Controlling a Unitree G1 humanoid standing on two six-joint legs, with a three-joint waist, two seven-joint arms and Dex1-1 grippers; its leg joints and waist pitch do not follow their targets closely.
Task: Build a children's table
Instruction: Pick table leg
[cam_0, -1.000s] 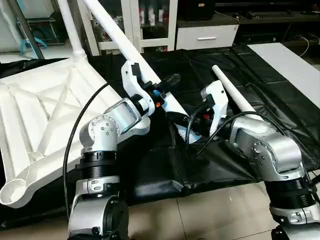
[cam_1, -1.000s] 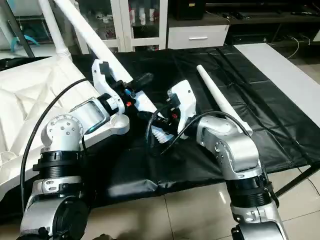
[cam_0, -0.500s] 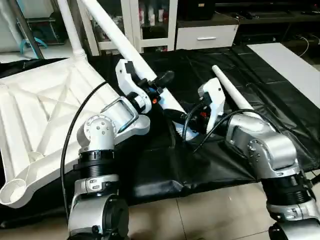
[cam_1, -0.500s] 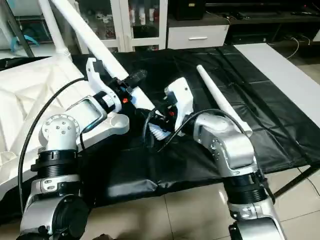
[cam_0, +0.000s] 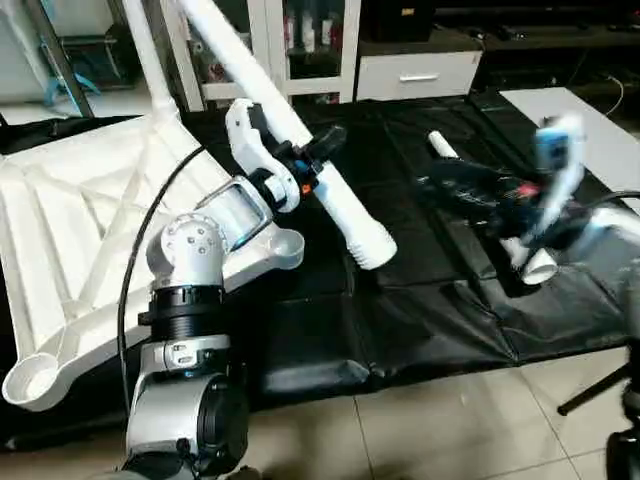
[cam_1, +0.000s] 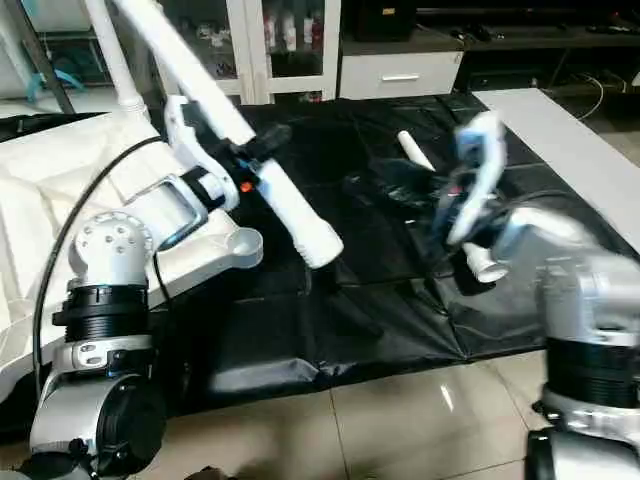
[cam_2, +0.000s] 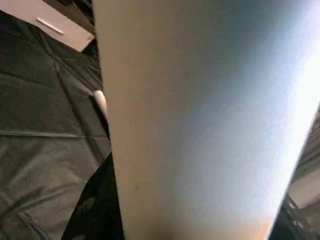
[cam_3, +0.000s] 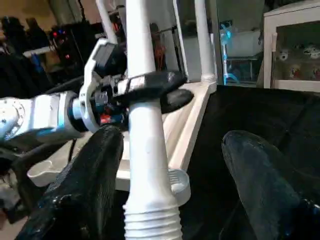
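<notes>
The tube leg (cam_0: 330, 190) I'm carrying slants up off the black cloth (cam_0: 420, 320), its ribbed flared end (cam_0: 372, 247) hanging low and free, the thin end high. My left gripper (cam_0: 305, 165) is clenched around its middle. The upturned tabletop (cam_0: 80, 220) lies on my left, one leg (cam_0: 150, 55) already standing in a far socket, the near corner socket (cam_0: 30, 375) empty. Another leg (cam_1: 440, 195) lies under my right gripper (cam_3: 170, 165), whose fingers (cam_3: 90, 175) are spread and grasp nothing. To seat this well, I judge I should swing the ribbed end over an empty socket, square it, then press straight down.
</notes>
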